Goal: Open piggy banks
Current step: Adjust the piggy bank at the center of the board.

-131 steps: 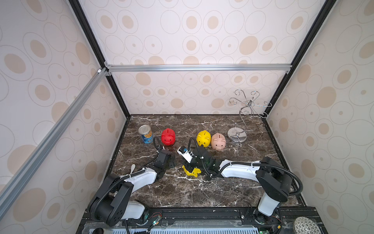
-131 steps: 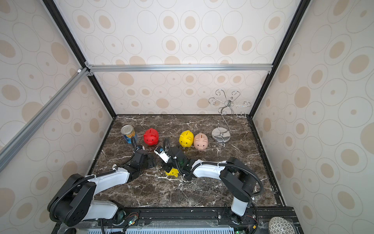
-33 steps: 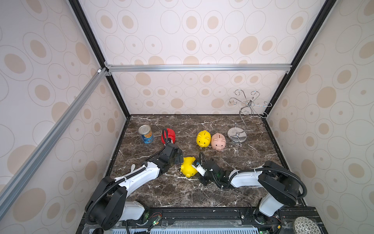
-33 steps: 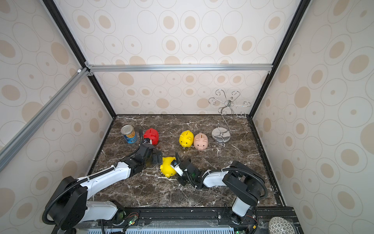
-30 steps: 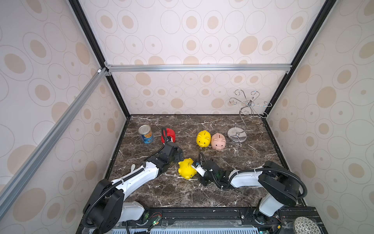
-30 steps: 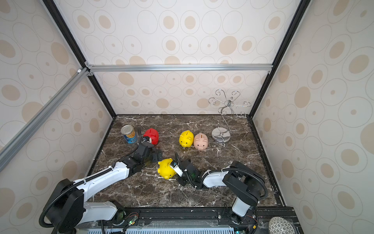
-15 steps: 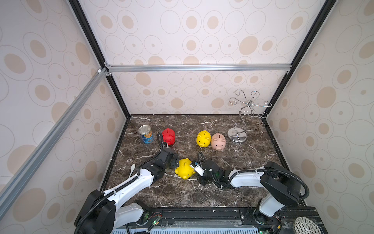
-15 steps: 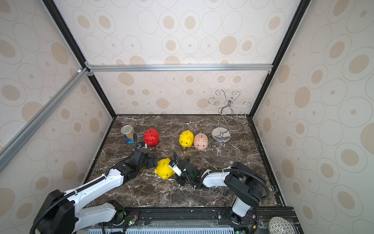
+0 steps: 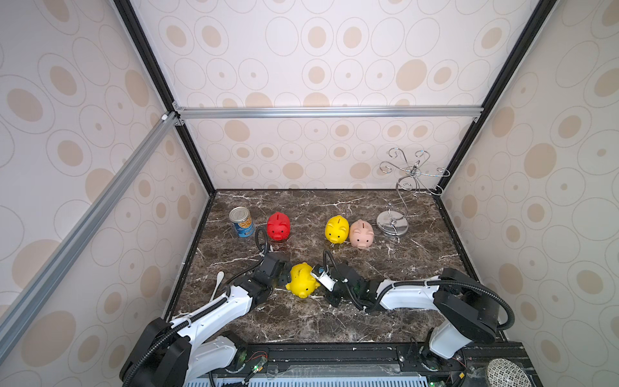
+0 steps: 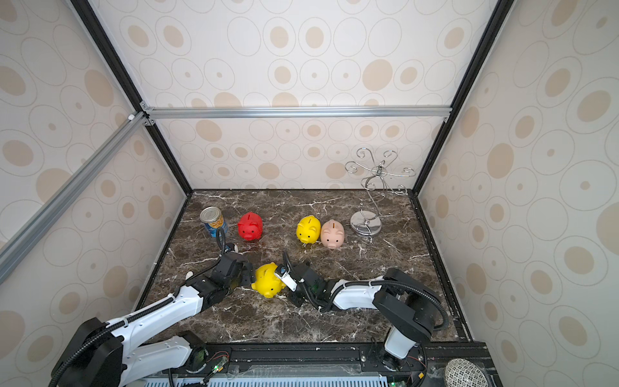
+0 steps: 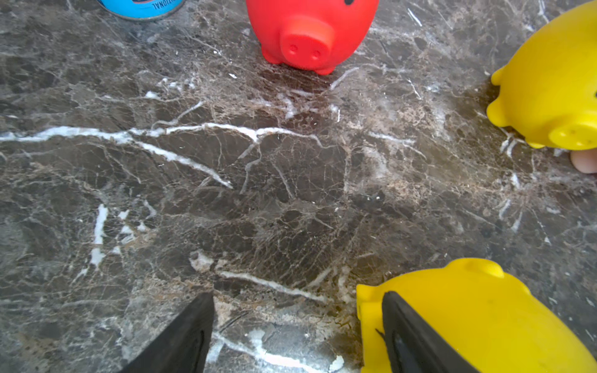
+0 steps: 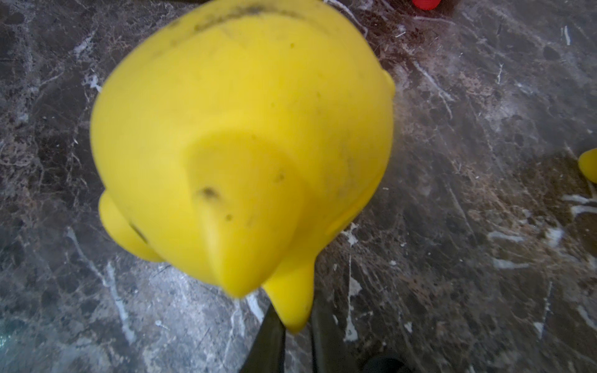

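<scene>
Marble tabletop [image 9: 402, 268]: right claw [image 12: 295, 326] pinches nearest piggy bank [image 9: 301, 283] (contents hidden).

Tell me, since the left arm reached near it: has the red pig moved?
No. The red pig sits beside the can exactly as before.

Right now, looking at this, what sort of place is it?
Probably a robot test booth, not a home: wallpapered panels in a metal frame box in a marble-look tabletop, and two white robot arms mounted at its front edge meet at the near yellow piggy bank.
</scene>
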`<state>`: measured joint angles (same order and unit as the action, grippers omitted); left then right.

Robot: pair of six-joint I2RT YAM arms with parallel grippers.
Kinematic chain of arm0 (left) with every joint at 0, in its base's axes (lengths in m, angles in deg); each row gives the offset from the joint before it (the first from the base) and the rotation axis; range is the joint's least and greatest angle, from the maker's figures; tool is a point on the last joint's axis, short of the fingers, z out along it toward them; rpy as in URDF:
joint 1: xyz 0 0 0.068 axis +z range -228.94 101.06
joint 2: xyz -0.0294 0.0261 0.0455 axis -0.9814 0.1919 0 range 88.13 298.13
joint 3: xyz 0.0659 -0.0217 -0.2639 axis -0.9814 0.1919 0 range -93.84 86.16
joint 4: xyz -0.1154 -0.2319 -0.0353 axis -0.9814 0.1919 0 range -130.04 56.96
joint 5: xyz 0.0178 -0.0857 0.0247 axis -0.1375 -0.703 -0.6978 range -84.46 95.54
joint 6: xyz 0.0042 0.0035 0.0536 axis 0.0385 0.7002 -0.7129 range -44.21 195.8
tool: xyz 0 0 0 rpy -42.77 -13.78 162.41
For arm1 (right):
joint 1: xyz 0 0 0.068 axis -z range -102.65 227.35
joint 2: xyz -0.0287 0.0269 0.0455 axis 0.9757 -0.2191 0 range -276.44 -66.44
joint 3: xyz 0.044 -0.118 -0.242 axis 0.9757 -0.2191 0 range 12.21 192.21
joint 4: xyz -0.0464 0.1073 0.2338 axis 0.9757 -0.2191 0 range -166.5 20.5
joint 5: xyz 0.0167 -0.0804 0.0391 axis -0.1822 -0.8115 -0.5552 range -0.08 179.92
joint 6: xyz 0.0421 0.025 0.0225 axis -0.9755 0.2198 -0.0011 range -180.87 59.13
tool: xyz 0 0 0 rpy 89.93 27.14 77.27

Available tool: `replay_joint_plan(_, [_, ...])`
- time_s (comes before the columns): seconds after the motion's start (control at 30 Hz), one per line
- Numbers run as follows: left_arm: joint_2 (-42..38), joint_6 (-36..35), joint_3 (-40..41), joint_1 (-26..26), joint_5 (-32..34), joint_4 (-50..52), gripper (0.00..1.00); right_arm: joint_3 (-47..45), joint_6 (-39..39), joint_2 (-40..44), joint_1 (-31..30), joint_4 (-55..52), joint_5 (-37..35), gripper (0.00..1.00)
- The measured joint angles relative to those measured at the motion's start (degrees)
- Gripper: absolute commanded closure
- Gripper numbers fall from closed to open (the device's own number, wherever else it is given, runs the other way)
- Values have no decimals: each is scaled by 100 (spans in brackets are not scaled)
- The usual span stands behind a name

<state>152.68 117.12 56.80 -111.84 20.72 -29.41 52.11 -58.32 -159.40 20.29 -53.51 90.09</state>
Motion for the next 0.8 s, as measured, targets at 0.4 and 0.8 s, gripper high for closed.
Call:
replay_joint_plan(0.4, [-24,308,354,0,157,-452,22,186,46,238,-116,-387,-256,84])
replay_joint_plan(0.8, [46,435,791,-37,-7,-590,21,444,232,787,-435,-772,-651,80])
